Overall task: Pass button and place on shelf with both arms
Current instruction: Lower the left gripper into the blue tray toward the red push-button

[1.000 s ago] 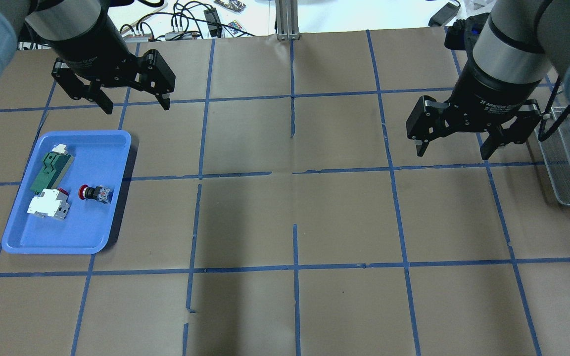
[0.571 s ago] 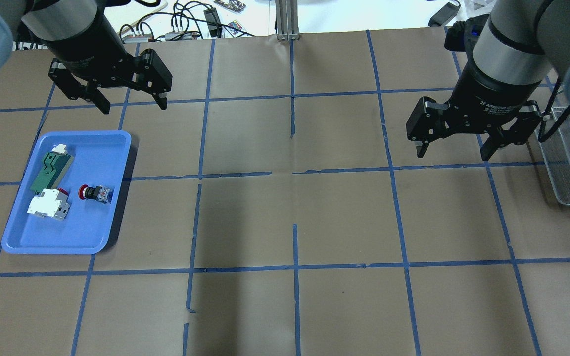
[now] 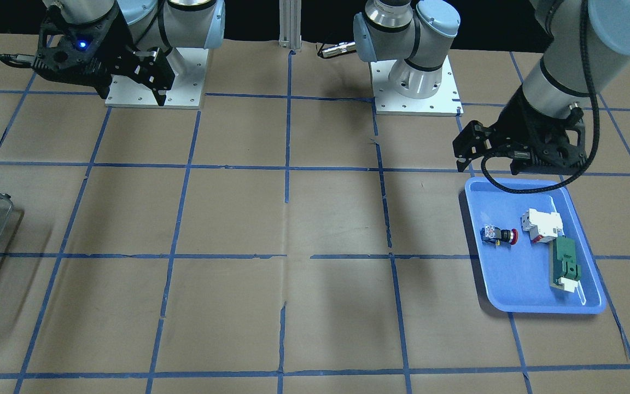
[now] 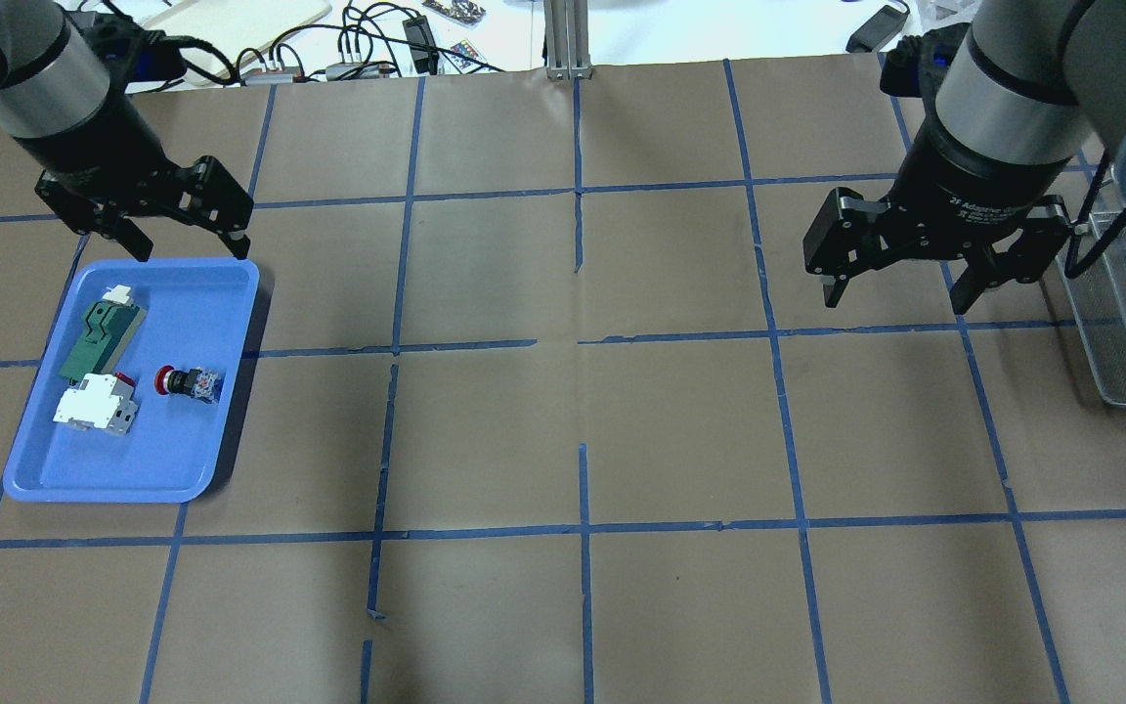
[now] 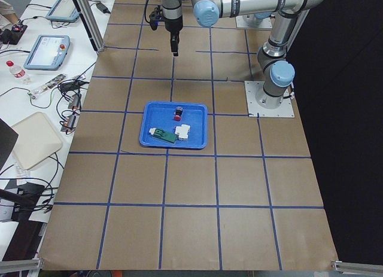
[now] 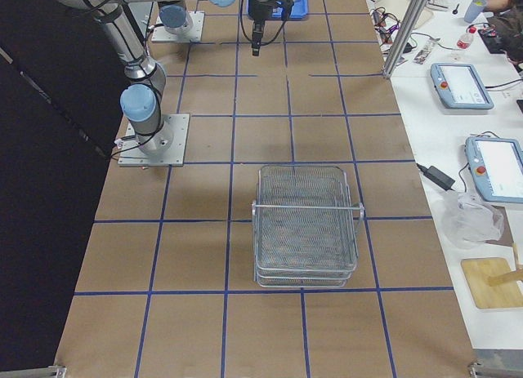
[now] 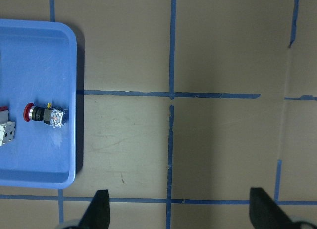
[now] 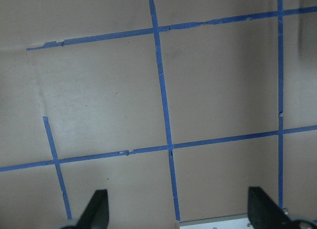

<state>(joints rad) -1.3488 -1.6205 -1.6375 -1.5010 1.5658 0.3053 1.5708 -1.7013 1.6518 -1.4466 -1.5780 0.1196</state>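
Observation:
The button (image 4: 187, 381), with its red cap and blue-and-clear block, lies on its side in the blue tray (image 4: 133, 489). It also shows in the front view (image 3: 501, 235) and in the left wrist view (image 7: 44, 114). My left gripper (image 4: 192, 244) is open and empty, above the tray's far edge and apart from the button; the front view shows it too (image 3: 490, 164). My right gripper (image 4: 895, 301) is open and empty over bare table, just left of the wire-mesh shelf (image 4: 1125, 323). The shelf shows whole in the right side view (image 6: 306, 223).
A green block (image 4: 99, 337) and a white boxy component (image 4: 94, 406) lie in the tray left of the button. The table is brown paper with a blue tape grid. Cables and devices lie beyond its far edge. The arm bases (image 3: 413, 82) stand at the robot's side.
My left gripper has moved left and toward the tray, and now hangs over its far edge. The right gripper and the button have not moved.

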